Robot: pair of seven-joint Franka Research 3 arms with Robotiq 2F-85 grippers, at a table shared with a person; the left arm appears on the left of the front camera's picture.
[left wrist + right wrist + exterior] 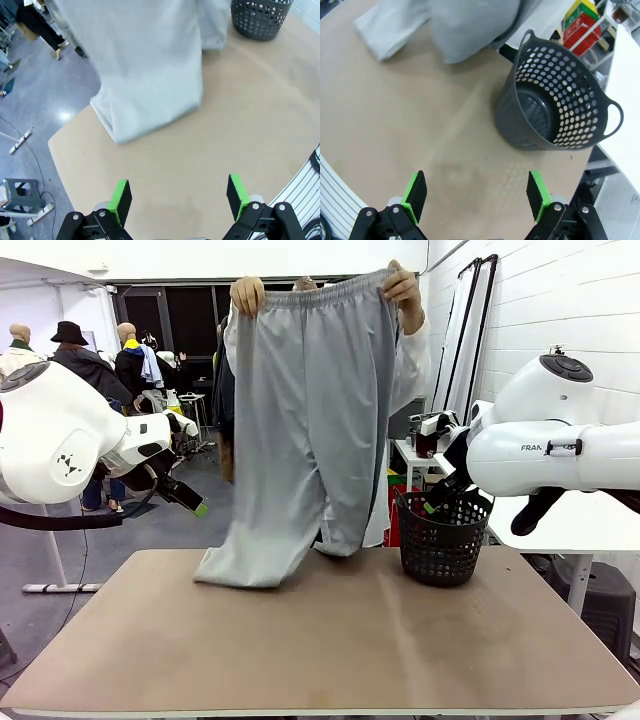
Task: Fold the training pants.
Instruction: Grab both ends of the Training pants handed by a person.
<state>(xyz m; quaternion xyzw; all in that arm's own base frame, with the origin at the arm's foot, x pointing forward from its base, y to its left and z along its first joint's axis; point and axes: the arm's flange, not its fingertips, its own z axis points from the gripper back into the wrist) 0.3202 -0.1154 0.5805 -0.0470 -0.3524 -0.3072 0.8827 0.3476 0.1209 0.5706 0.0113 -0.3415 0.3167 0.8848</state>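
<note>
The left gripper (178, 196) hangs wide open and empty over the counter (200, 145), well left of the basket (260, 17). The right gripper (477, 194), just as wide and empty, hovers near the basket. The training pants (305, 420) hang beyond both, left of the basket. A person's hands (247, 292) hold them up by the waistband, and the leg ends rest on the counter.

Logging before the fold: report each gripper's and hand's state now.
Left gripper: open, empty.
Right gripper: open, empty.
Person's hands: holding the training pants up.
</note>
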